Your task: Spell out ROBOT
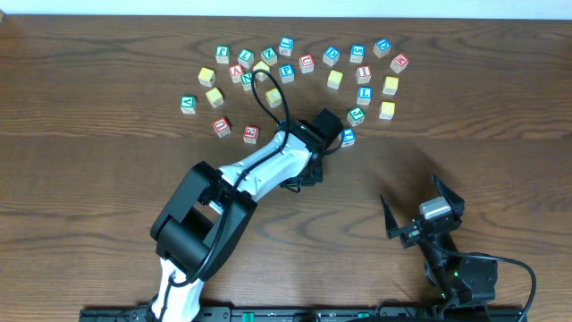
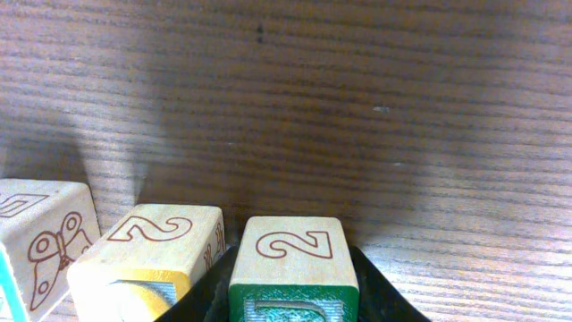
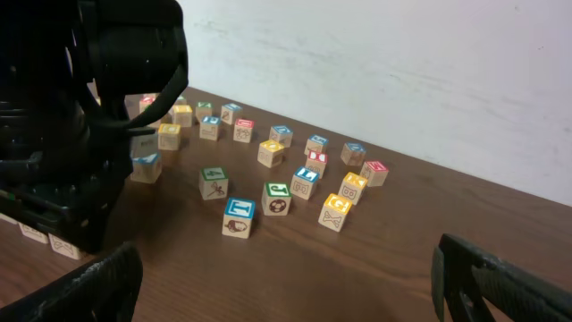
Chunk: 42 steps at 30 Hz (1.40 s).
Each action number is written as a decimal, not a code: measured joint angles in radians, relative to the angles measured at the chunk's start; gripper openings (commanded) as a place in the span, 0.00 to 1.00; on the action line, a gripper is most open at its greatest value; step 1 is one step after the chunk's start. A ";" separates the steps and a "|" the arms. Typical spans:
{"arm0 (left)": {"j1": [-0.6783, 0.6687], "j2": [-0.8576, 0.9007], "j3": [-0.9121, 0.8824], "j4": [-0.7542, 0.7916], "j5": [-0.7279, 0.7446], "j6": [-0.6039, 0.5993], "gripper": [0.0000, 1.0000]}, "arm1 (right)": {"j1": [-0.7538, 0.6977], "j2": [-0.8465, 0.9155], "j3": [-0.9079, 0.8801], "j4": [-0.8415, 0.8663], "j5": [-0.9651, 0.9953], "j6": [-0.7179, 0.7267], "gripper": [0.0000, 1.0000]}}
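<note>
Nearest my left wrist camera, the green block (image 2: 293, 268) is pinched between the left fingers (image 2: 375, 300), just beside a yellow block (image 2: 147, 259) on the bench (image 2: 357, 107), so I judge a letter pick is underway and the next move is to let it go, while the right fingers (image 3: 500, 282) are spread.

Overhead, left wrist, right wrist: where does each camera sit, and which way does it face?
Overhead: above the table, looking down; left arm and right pincer show.
Left wrist: low behind left pincer, facing the table; it clamps a green-edged cube.
Right wrist: behind its open pincer, facing across scattered cubes.
Shared: overhead and right wrist both show cubes, left arm.
</note>
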<state>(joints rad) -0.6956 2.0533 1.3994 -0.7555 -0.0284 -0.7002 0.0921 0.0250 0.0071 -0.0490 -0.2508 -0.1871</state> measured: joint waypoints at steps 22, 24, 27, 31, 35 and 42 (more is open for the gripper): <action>0.038 -0.016 0.000 -0.040 0.000 0.005 0.48 | 0.000 0.000 0.000 0.000 0.000 0.000 0.99; 0.038 -0.049 0.000 -0.041 0.000 0.016 0.48 | 0.000 0.000 0.000 0.000 0.000 0.000 0.99; 0.038 -0.122 0.000 -0.040 -0.001 0.022 0.48 | 0.000 0.000 0.000 0.000 0.000 0.000 0.99; 0.038 -0.178 0.000 -0.041 -0.001 0.042 0.48 | 0.000 0.000 0.000 0.000 0.000 0.000 0.99; 0.042 -0.219 0.001 -0.040 -0.001 0.063 0.48 | 0.000 0.000 0.000 0.000 0.000 0.000 0.99; 0.073 -0.242 0.069 -0.044 -0.001 0.132 0.48 | 0.000 0.000 0.000 0.000 0.000 0.000 0.99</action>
<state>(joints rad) -0.6224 1.8114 1.4689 -0.7998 -0.0296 -0.5678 0.0921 0.0250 0.0071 -0.0490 -0.2508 -0.1871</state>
